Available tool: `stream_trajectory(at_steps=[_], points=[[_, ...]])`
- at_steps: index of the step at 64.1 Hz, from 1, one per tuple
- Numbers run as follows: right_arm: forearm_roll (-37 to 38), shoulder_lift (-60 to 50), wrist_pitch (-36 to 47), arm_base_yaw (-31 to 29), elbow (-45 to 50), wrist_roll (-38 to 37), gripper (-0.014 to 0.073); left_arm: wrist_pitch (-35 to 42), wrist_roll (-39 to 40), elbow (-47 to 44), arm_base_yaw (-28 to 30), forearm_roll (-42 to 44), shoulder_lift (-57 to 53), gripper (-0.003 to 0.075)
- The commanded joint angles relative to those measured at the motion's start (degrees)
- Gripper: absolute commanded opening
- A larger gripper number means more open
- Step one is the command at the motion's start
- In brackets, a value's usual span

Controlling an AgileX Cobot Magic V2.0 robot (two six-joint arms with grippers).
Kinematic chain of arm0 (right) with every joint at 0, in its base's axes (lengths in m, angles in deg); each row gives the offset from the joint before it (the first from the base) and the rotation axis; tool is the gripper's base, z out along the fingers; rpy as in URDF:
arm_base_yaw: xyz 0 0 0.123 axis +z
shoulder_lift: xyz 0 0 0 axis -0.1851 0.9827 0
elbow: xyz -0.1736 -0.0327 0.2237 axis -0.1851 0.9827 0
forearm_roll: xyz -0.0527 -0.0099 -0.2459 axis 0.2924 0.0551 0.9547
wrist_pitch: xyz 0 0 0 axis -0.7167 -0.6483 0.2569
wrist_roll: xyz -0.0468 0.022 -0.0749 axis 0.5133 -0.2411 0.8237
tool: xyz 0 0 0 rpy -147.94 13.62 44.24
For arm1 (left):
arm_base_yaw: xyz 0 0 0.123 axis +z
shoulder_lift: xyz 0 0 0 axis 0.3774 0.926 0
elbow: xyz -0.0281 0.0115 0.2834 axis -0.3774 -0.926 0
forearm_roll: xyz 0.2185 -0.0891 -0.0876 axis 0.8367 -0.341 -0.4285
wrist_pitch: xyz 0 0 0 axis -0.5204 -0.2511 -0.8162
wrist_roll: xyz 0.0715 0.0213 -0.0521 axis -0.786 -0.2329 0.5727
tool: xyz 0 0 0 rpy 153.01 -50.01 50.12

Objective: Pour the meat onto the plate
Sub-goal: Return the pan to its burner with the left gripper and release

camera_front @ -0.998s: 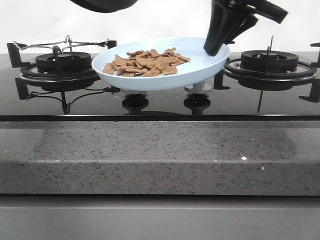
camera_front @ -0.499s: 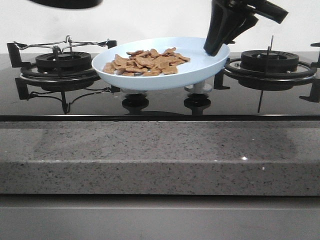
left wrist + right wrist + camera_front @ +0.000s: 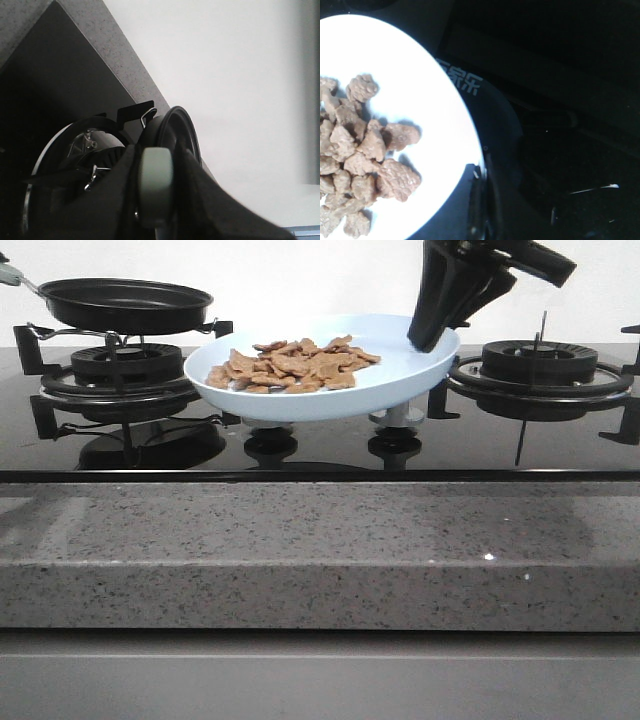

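Observation:
The pale-blue plate [image 3: 400, 375] hangs tilted above the middle of the stove, its right rim higher. The meat [image 3: 290, 365] lies on it as a heap of light-brown pieces. My right gripper [image 3: 432, 335] is shut on the plate's right rim; the right wrist view shows the gripper [image 3: 482, 175] pinching that rim of the plate [image 3: 395, 55] beside the meat [image 3: 360, 165]. The black frying pan [image 3: 125, 302] sits level and empty at the left burner's grate. In the left wrist view my left gripper [image 3: 156, 165] is shut on the pan's pale-green handle [image 3: 156, 182].
Black burners stand at left [image 3: 125, 365] and right [image 3: 540, 360] on the glossy black hob [image 3: 320, 465]. Two knobs [image 3: 270, 440] [image 3: 395, 440] sit under the plate. A grey speckled stone counter edge [image 3: 320, 550] runs along the front. A white wall is behind.
The pan has come down and leftward from the top of the view to the left burner and now sits level. The plate, meat and right gripper have not moved.

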Motion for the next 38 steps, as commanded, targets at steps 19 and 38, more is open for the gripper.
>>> stream_trajectory(at_steps=[19, 38], points=[[-1.8, -3.5, 1.5, 0.0, -1.4, 0.6, -0.0060, 0.2, 2.2, 1.8, 0.1, 0.3, -2.9, -0.0018], [-1.8, -3.5, 1.5, 0.0, -1.4, 0.6, -0.0060, -0.2, 2.2, 1.8, 0.1, 3.6, -2.9, 0.0299]])
